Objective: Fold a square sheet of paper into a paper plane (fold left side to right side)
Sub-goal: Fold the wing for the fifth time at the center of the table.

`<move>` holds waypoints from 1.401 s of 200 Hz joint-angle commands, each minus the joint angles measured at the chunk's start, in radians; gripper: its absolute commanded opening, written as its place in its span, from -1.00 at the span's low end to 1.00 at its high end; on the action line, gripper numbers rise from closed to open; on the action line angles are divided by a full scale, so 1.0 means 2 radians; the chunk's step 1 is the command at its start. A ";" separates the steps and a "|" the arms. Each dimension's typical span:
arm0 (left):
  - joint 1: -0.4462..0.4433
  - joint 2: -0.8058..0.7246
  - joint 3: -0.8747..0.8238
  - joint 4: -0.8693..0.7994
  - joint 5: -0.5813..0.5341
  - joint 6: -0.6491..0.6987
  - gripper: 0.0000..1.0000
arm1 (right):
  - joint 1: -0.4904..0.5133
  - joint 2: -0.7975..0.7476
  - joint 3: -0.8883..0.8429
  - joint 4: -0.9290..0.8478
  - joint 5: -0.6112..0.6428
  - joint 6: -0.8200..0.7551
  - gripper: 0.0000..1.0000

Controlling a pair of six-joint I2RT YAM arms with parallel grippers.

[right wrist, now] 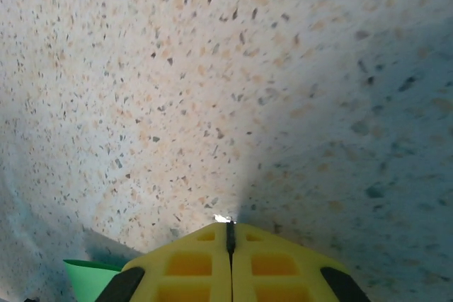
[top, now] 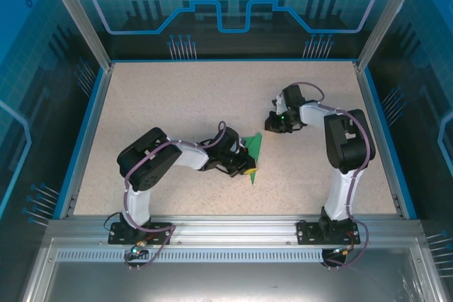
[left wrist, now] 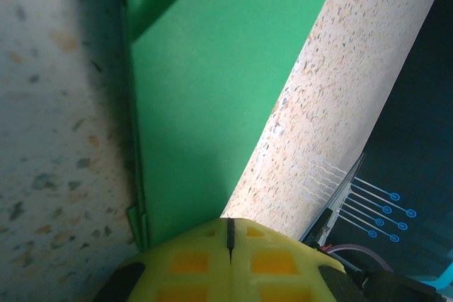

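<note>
Paper plane (top: 255, 148) (left wrist: 205, 104) flat, folded narrow, mid-table (top: 177, 104). Your left gripper (top: 247, 169) (left wrist: 228, 235): jaws clenched together, tips over plane's near end, pinch not confirmable. Your right gripper (top: 273, 121) (right wrist: 230, 235): clenched, empty, just right of plane's far tip.

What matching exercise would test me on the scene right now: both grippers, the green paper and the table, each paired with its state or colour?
Things:
1. left gripper
2. right gripper
3. green paper
4. table

States:
A. speckled beige surface
B. shut, over bare tabletop, apart from the paper
C. folded over itself, narrowing toward one end
D. shut, tips right at the paper's narrow end

Pairs: 1-D, 2-B, 3-C, 4-A
</note>
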 commanded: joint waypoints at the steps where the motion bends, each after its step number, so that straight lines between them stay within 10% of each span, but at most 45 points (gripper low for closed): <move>1: -0.012 0.019 -0.011 -0.072 -0.015 -0.009 -1.00 | 0.004 -0.068 -0.027 0.008 -0.003 -0.001 -0.89; 77: -0.014 0.005 -0.008 -0.083 -0.023 -0.002 -1.00 | 0.071 -0.132 -0.143 0.031 -0.111 0.046 -0.88; 280: -0.037 -0.055 0.038 -0.138 -0.003 0.055 -0.69 | 0.084 -0.037 -0.124 -0.012 -0.057 0.033 -0.88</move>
